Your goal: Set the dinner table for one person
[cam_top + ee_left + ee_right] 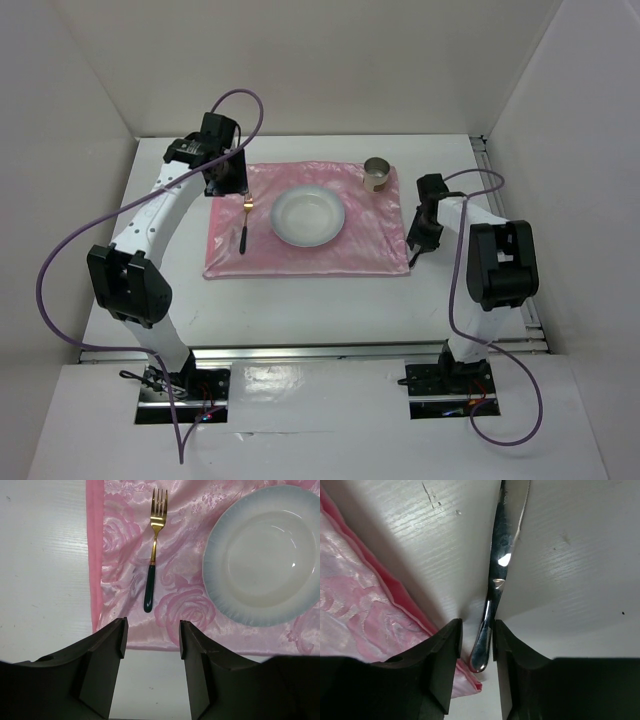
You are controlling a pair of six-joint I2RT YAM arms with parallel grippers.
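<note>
Right wrist: right gripper (476, 627) fingers slightly apart, knife (501, 555) handle between them, on table (570, 555). Knife hard, slippery; grab mid-handle; left gripper (152, 630) spread, empty.

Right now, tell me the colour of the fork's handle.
Dark green, on the fork, below gold tines; the left wrist view shows it best.

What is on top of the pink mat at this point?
A white plate, a gold fork left of it, and a metal cup at the far right corner. The mat beneath the plate is covered. A silver utensil lies off the mat, on the table.
</note>
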